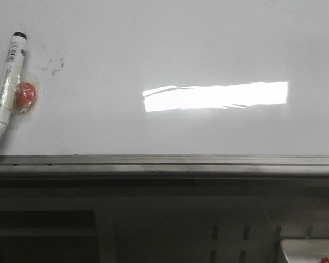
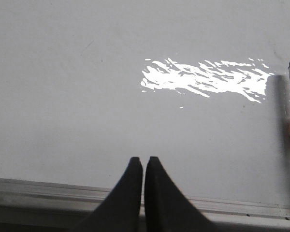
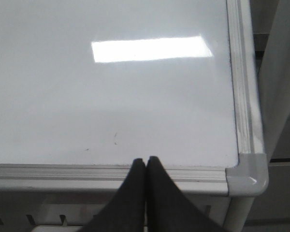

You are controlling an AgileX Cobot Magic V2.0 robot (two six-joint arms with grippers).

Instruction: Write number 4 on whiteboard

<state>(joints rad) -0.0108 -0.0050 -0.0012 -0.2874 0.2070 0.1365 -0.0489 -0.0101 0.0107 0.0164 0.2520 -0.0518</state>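
The whiteboard (image 1: 208, 49) lies glossy white, faintly smudged, bearing a marker (image 1: 5, 82). Left end effector (image 2: 143, 166) and right end effector (image 3: 145, 166) are both clenched, gripping nothing.

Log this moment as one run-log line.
whiteboard: no 4 yet, faint smudges only | marker: lying on board, left side | left pincer: shut, empty | right pincer: shut, empty

The whiteboard (image 1: 170, 44) carries a marker (image 1: 5, 87) lying beside an orange piece (image 1: 26, 97).
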